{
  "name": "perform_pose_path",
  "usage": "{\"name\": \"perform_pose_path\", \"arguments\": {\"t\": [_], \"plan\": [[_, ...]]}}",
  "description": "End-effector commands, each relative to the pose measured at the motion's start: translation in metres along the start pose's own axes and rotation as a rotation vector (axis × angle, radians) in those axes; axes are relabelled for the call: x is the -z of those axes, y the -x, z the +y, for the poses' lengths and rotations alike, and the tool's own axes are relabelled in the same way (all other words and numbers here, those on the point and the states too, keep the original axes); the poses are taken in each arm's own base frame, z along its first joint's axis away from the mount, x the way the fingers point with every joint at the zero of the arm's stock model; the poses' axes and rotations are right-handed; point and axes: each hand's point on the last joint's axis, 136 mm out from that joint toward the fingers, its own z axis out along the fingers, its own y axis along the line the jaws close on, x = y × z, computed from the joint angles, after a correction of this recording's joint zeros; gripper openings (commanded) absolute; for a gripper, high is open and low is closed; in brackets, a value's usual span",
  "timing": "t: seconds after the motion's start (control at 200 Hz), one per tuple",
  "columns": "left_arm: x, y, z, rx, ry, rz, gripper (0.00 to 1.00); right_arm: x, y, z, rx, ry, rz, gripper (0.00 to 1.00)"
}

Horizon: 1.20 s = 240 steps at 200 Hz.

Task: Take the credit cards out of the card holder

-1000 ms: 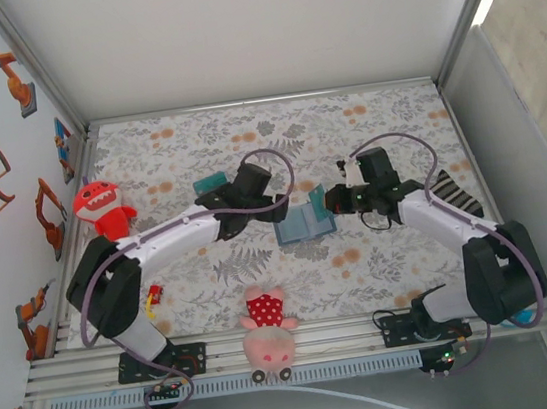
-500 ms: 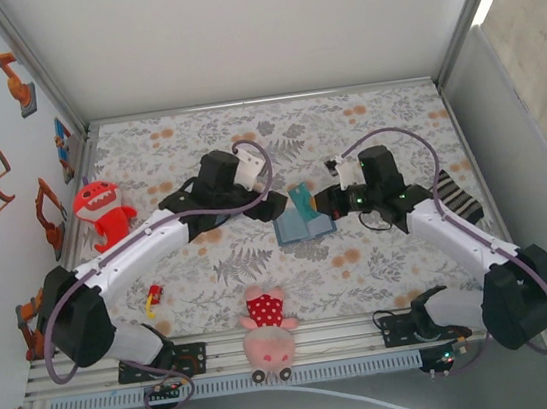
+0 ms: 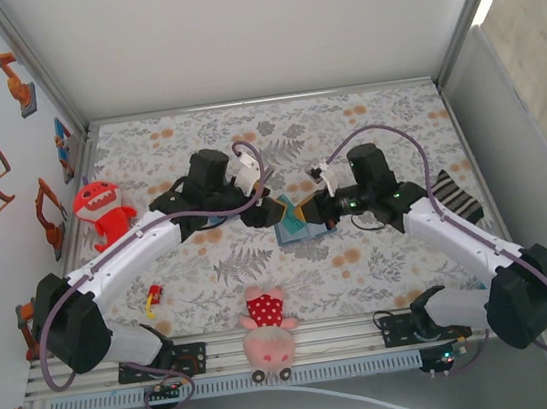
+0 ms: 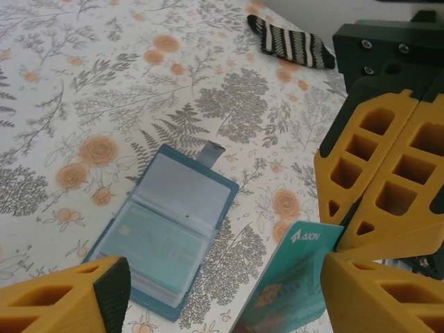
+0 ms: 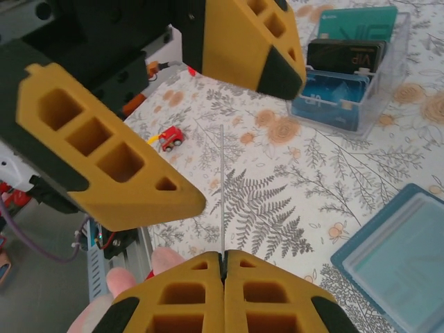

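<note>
Jaws of the left gripper (image 3: pixel 276 209) stand apart above the card holder (image 4: pixel 166 229), straddling a teal credit card (image 4: pixel 291 284) without clamping it. Holder lies open, flat on the table (image 4: pixel 69 69). Right gripper (image 5: pixel 223 260), above the holder's right side, is clamped shut on the card.

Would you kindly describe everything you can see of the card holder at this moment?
The card holder is a small slate-blue bi-fold wallet, lying open and flat on the floral tablecloth. Its two panels spread like a book, edged in blue, with clear plastic sleeves stacked inside. A pale teal card shows through the nearer sleeve; the farther sleeve looks empty. A short grey tab sticks out from its far edge. As far as the left wrist view shows, only the cloth touches it.
</note>
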Motion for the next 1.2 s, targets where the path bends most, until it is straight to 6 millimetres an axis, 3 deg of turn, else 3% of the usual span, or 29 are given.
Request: {"name": "perform_pose_path", "arguments": {"t": [0.0,0.466,0.561,0.731,0.841,1.022,1.197], "plan": [[0.006,-0.005,-0.018,-0.023,-0.098,0.003,0.64,0.003,0.01,0.016,0.072,0.05,-0.001,0.0],[0.009,-0.014,-0.028,-0.032,-0.169,0.035,0.0,0.002,0.016,0.013,0.114,0.031,-0.004,0.0],[0.012,-0.012,-0.026,-0.026,-0.154,0.014,0.0,0.005,0.018,0.008,0.129,-0.016,-0.025,0.02],[0.027,-0.001,-0.015,-0.022,-0.042,-0.102,0.0,0.016,0.026,-0.004,0.16,-0.13,-0.164,0.3],[0.043,0.008,-0.002,0.011,0.078,-0.229,0.0,0.026,0.032,-0.003,0.149,-0.153,-0.274,0.39],[0.073,0.022,0.011,0.123,0.185,-0.494,0.0,0.031,0.042,-0.004,0.062,-0.123,-0.435,0.43],[0.087,0.033,0.007,0.197,0.136,-0.65,0.0,0.024,0.052,0.001,-0.012,0.009,-0.523,0.45]]}}
